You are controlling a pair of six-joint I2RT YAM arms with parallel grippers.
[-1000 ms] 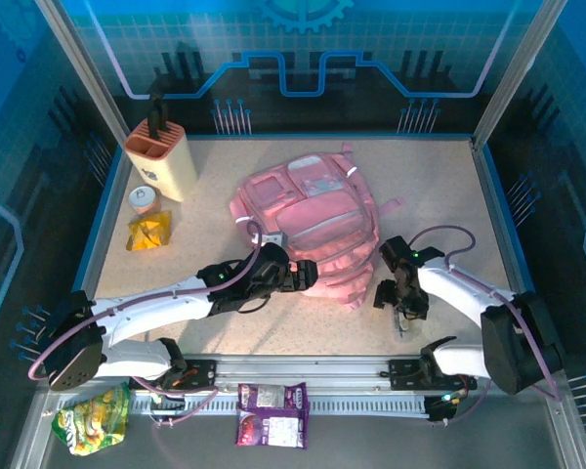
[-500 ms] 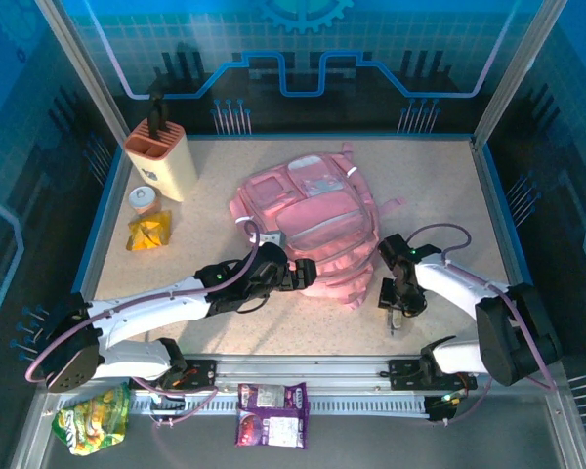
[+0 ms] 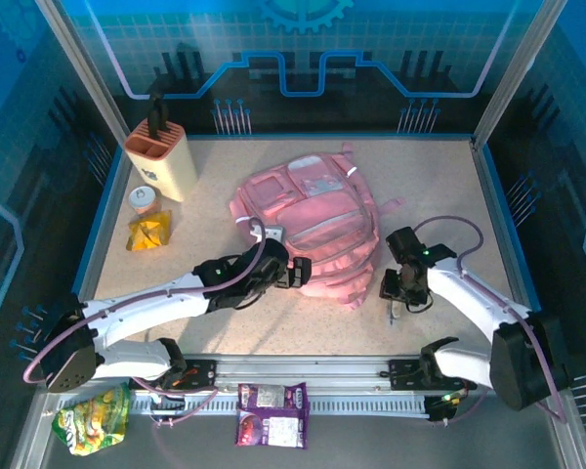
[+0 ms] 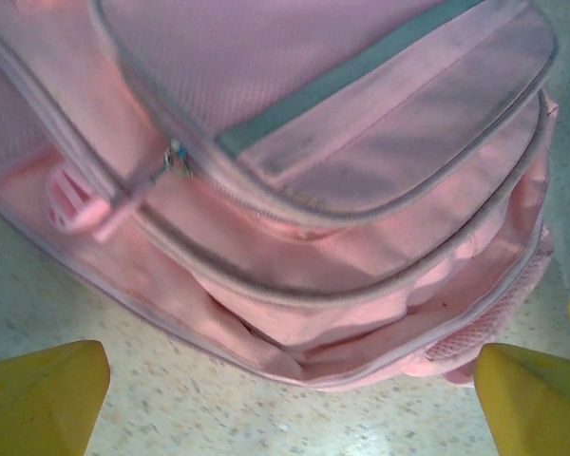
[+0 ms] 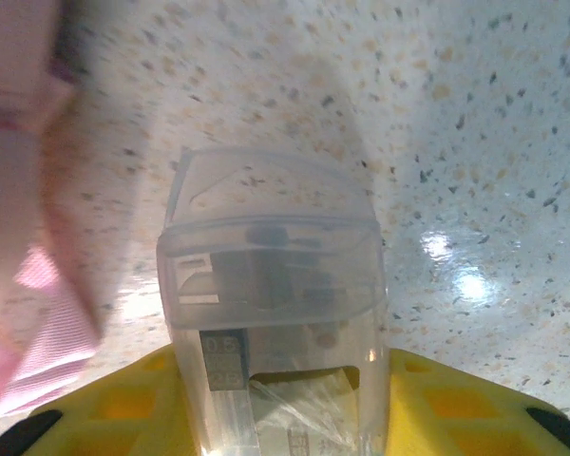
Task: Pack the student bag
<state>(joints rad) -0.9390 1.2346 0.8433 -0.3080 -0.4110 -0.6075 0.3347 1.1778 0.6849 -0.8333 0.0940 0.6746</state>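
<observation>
The student bag (image 3: 308, 225) is soft pink all over, with pale grey piping and a grey-green band across one pocket flap. The table (image 3: 449, 195) is beige, speckled with dark and tan flecks. The left pincer (image 4: 290, 394) has plain yellow fingers (image 4: 47, 394). The right pincer (image 5: 285, 399) is yellow too, edged in black. The clear plastic case (image 5: 271, 266) is see-through, with grey contents. At the table's far left the holder (image 3: 163, 161) is peach with a black handle, and the packet (image 3: 148, 233) is yellow-orange. On the near rail lie a green packet (image 3: 93, 418) and a purple one (image 3: 272, 414) with a white panel. The back wall (image 3: 303, 39) is blue, gridded.
</observation>
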